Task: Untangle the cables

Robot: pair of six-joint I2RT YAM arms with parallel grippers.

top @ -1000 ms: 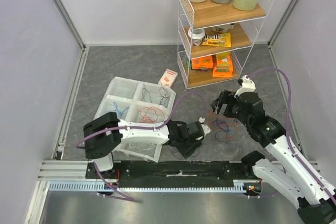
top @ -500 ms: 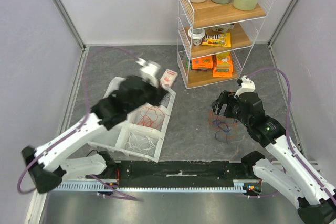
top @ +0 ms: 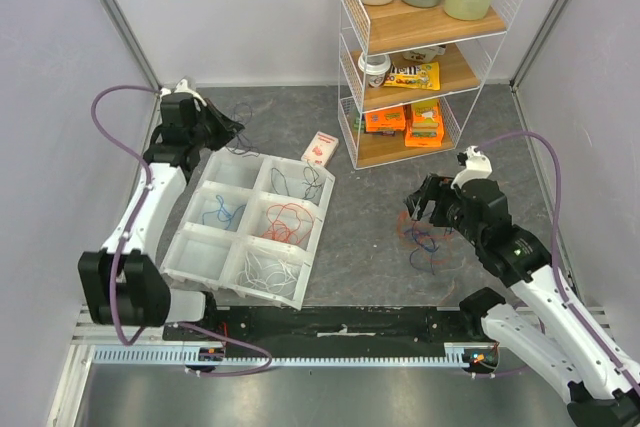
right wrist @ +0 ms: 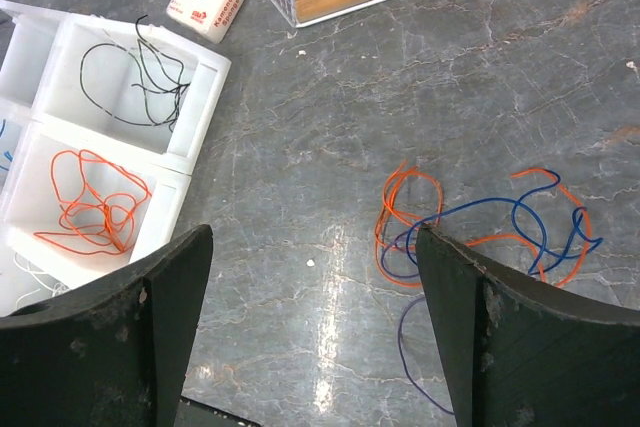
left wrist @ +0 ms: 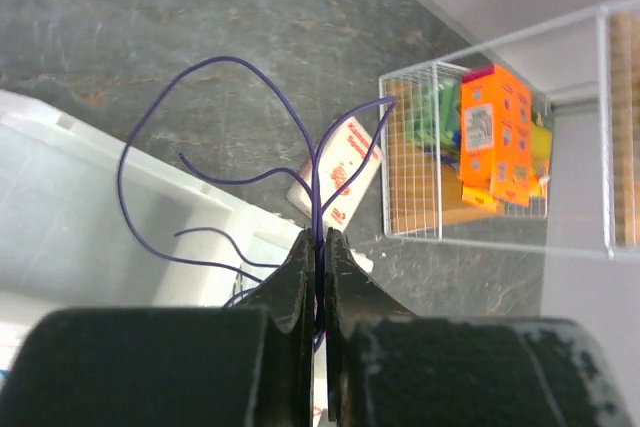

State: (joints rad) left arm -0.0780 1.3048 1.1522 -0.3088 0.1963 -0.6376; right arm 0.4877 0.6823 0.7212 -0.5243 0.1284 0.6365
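Note:
My left gripper point(top: 228, 133) is at the far left, above the far corner of the white six-compartment tray point(top: 319, 232). In the left wrist view it point(left wrist: 320, 239) is shut on a thin purple cable point(left wrist: 200, 72) whose loops stick out past the fingertips. A loose tangle of orange, blue and purple cables point(top: 430, 242) lies on the table at the right. My right gripper point(top: 424, 209) hovers over it, open and empty point(right wrist: 312, 237), with the tangle point(right wrist: 480, 232) by its right finger. The tray holds dark point(top: 300, 182), orange point(top: 285, 219), blue point(top: 225, 212) and white point(top: 260, 269) cables.
A white wire shelf rack point(top: 420, 57) with bottles, snacks and orange boxes stands at the back right. A small white-and-red box point(top: 320, 149) lies between rack and tray. Grey walls enclose the table on three sides; the left gripper is close to the left wall.
My left arm has swung from the table's near middle, over the tray, to its far-left corner, and now shows a purple cable in its grip. The right arm has barely moved.

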